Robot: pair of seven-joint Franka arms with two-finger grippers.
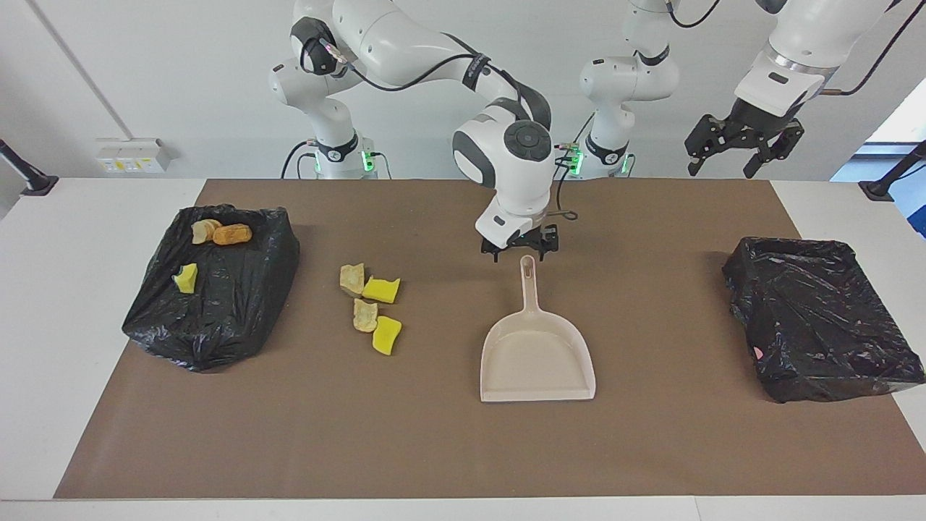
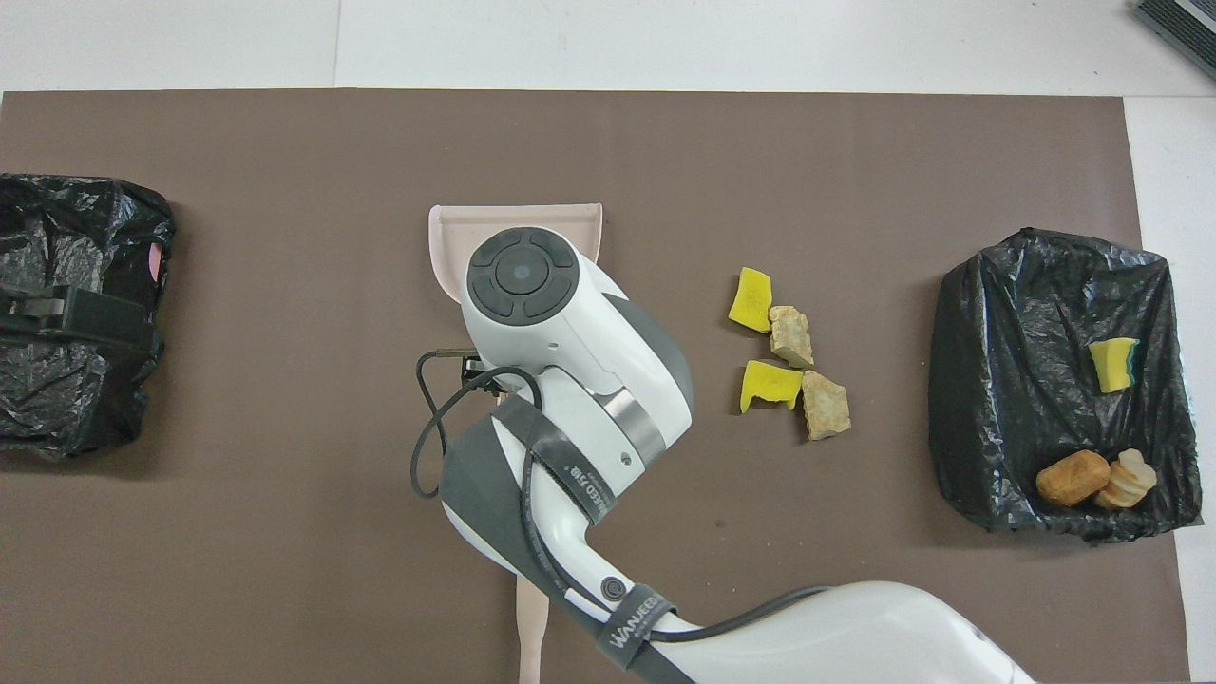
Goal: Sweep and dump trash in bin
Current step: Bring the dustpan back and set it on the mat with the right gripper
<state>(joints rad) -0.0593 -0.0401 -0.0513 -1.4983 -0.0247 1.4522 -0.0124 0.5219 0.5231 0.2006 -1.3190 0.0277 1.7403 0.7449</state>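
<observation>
**Trash split between mat and bin, dustpan lying free**

I am seeing the trash in two lots. Four chunks (image 1: 370,307) are lying clustered on the brown mat (image 1: 434,449), two yellow and two tan, between the beige dustpan (image 1: 537,358) and the black-lined bin (image 1: 217,318) at the right arm's end of the table. Three more pieces (image 1: 211,242) are already sitting inside that bin: a yellow one and two brown lumps nearer the robots.

The dustpan is resting flat on the mat, its handle pointing toward the robots. My right gripper (image 1: 519,250) is hovering just above the tip of that handle, fingers spread wide and holding nothing; the handle is lying clear below it. The loose chunks are lying well apart from this gripper, toward the right arm's end.

My left gripper (image 1: 745,148) is waiting high over the left arm's end, jaws open and empty, above a second black-lined bin (image 1: 817,318).
</observation>
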